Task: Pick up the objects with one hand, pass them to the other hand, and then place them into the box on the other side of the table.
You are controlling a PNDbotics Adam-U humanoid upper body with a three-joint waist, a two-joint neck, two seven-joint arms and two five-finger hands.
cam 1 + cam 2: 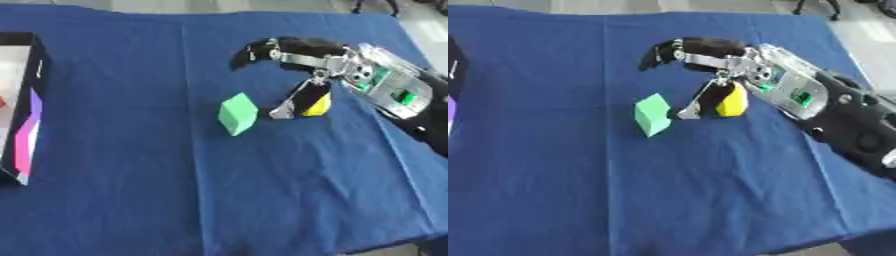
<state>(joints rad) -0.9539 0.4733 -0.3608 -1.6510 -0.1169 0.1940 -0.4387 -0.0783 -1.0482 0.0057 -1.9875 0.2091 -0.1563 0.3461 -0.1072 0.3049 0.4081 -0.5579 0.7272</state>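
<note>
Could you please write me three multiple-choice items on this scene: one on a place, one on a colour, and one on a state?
1. Where does the box stand?
A. at the table's left edge
B. at its right edge
C. in the middle

2. What colour is the block lying free on the cloth?
A. red
B. green
C. white

3. What is the right hand doing?
A. resting flat on the cloth
B. hovering open over the cloth
C. reaching into the box

Key: 1 A, it stands at the view's left. 2 B, it is green. 3 B, it is open and above the cloth.
</note>
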